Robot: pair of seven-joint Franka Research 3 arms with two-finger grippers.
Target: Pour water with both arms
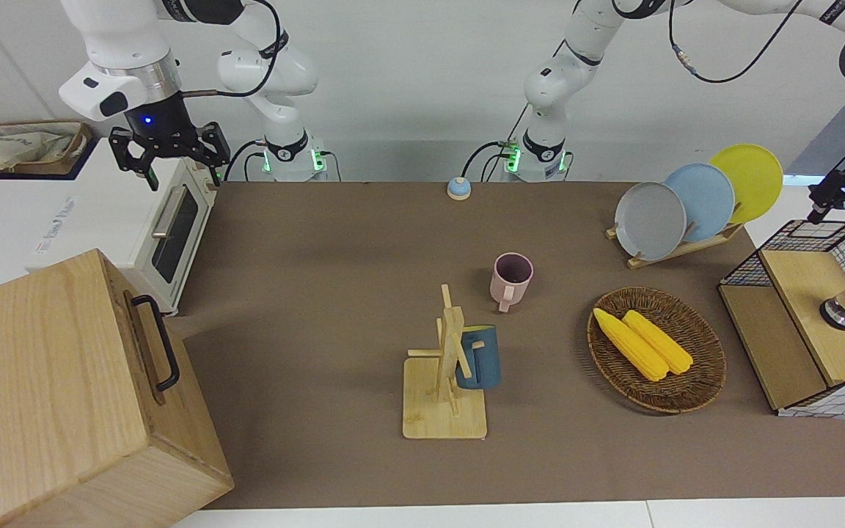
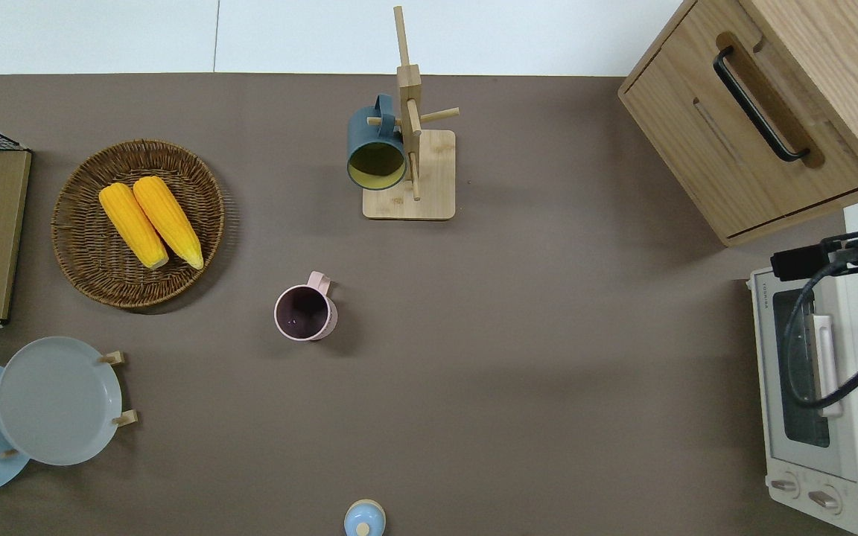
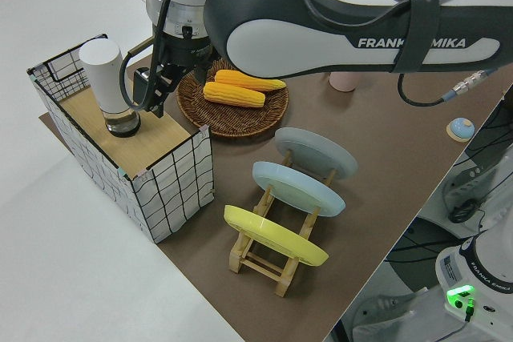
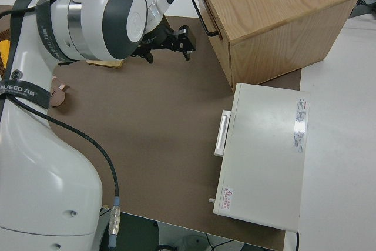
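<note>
At the upper left of the front view we see the right arm's black two-finger gripper hanging with its fingers spread apart and nothing between them, up by the white toaster oven at that arm's end of the table. At the right edge of that view the left arm's black gripper sits at the wire-grid shelf with a wooden top; in the left side view it is just beside the white cylindrical bottle with a dark base standing on that shelf, and its fingers are open and do not grip the bottle. Mid-frame, the pink mug stands upright on the brown mat, well apart from both grippers. 1 dark blue mug hangs on the wooden mug tree lower in the frame.
</note>
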